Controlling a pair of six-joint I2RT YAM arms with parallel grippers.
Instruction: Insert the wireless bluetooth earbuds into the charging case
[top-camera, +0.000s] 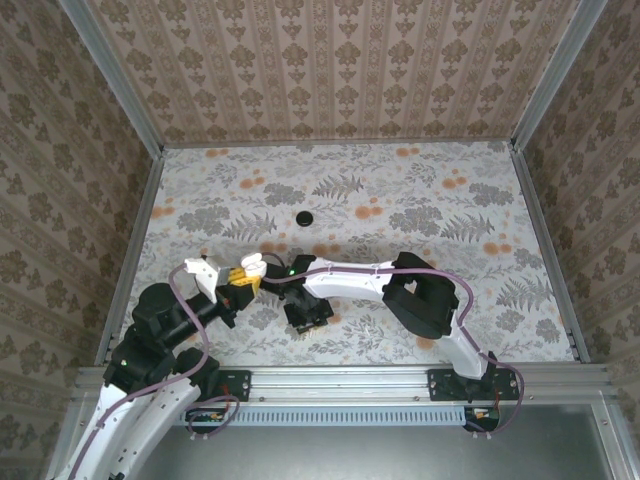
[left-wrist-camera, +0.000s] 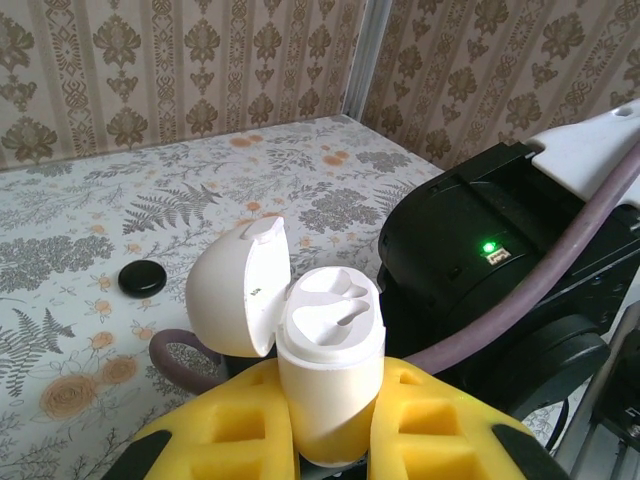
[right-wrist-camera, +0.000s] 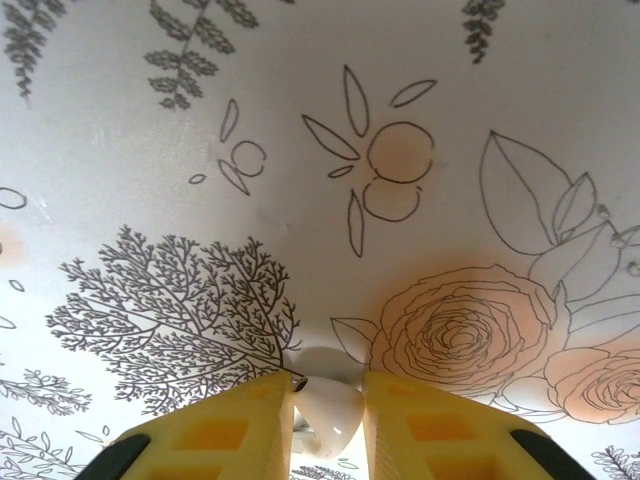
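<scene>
Two yellow pads (left-wrist-camera: 235, 425) with moulded square pockets, the fingers of the left pincer (left-wrist-camera: 330, 430), close snugly on the lower body of the charging case (left-wrist-camera: 330, 360) and hide its base. The case stands upright between them, a smooth matte white cylinder with rounded edges. Its domed lid (left-wrist-camera: 238, 290) hangs open on a hinge to the pincer's left, and the top face carries two stem-shaped sockets (left-wrist-camera: 335, 300) that look hollow and plain white. From overhead the same pincer (top-camera: 245, 277) and case (top-camera: 250, 264) are small, and the sockets cannot be made out. The right pincer (right-wrist-camera: 328, 425) points down at the floral-printed table (right-wrist-camera: 150, 150), its yellow fingers (right-wrist-camera: 230, 430) narrowed onto a small glossy white rounded piece (right-wrist-camera: 328, 400). The fingers cover most of this piece, so whether it is one of the earbuds cannot be told. Overhead, the right pincer (top-camera: 308, 318) sits near the left one, dark and hard to read. A flat round black disc (left-wrist-camera: 143, 277) lies on the table well beyond the left pincer, apart from both.
</scene>
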